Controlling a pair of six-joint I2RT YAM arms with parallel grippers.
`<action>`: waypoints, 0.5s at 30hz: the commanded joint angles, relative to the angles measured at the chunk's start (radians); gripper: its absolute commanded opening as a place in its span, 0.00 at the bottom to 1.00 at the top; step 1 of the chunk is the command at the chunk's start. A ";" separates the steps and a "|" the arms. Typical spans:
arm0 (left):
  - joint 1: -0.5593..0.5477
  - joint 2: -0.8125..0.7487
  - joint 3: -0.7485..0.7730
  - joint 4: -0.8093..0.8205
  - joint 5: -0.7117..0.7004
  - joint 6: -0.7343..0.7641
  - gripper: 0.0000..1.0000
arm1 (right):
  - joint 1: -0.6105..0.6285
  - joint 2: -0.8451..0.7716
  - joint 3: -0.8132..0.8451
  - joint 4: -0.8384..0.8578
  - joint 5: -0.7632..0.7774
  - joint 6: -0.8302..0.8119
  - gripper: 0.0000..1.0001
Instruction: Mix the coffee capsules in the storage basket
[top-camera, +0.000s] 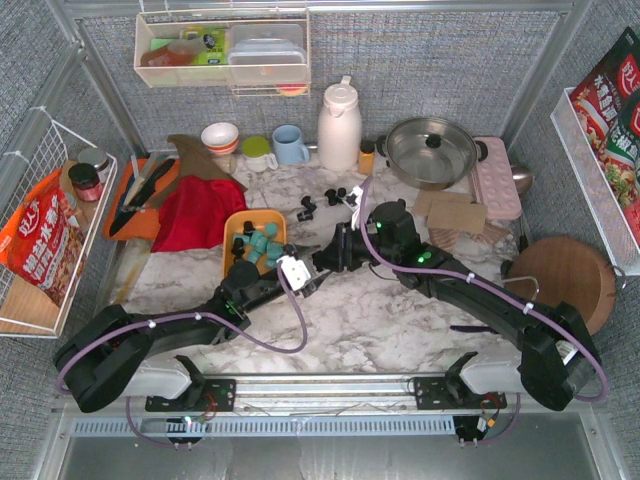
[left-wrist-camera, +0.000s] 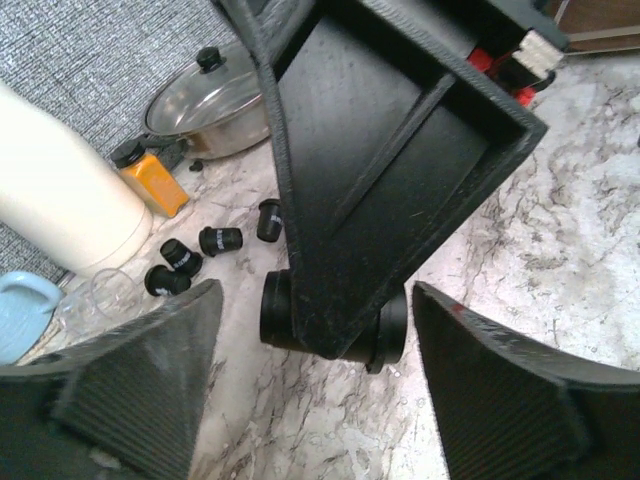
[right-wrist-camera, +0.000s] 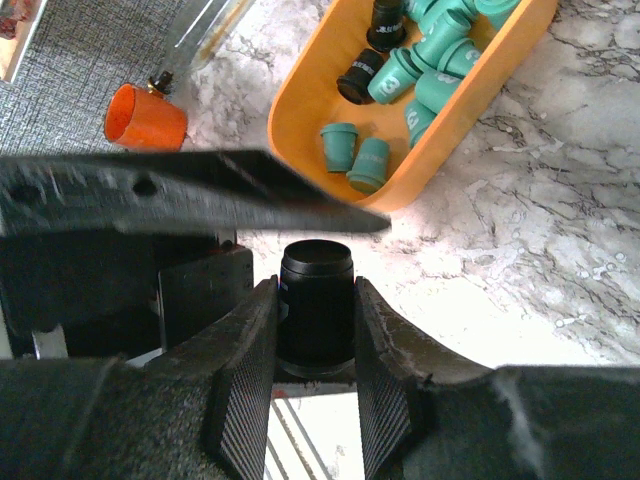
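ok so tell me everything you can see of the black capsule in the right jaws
The glossy black plastic cup-shaped coffee capsule has a rounded rim at one end and a pale mark on its side. It is pinched across its body between the ribbed jaws of the right gripper, over the white marble tabletop, just short of the shallow orange plastic storage basket. It does not touch the table.

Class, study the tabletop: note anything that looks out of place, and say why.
Several black capsules lie scattered on the table near the white jug, outside the orange basket where the other capsules sit.
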 joint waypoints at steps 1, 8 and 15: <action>-0.012 0.000 -0.002 0.049 0.035 0.057 0.58 | 0.004 0.000 0.014 0.044 -0.016 0.014 0.22; -0.018 -0.005 -0.001 0.041 -0.013 0.089 0.42 | 0.003 -0.010 0.020 0.008 -0.010 0.003 0.34; -0.019 -0.009 0.018 0.033 -0.231 -0.011 0.33 | -0.035 -0.064 0.065 -0.175 0.206 -0.110 0.62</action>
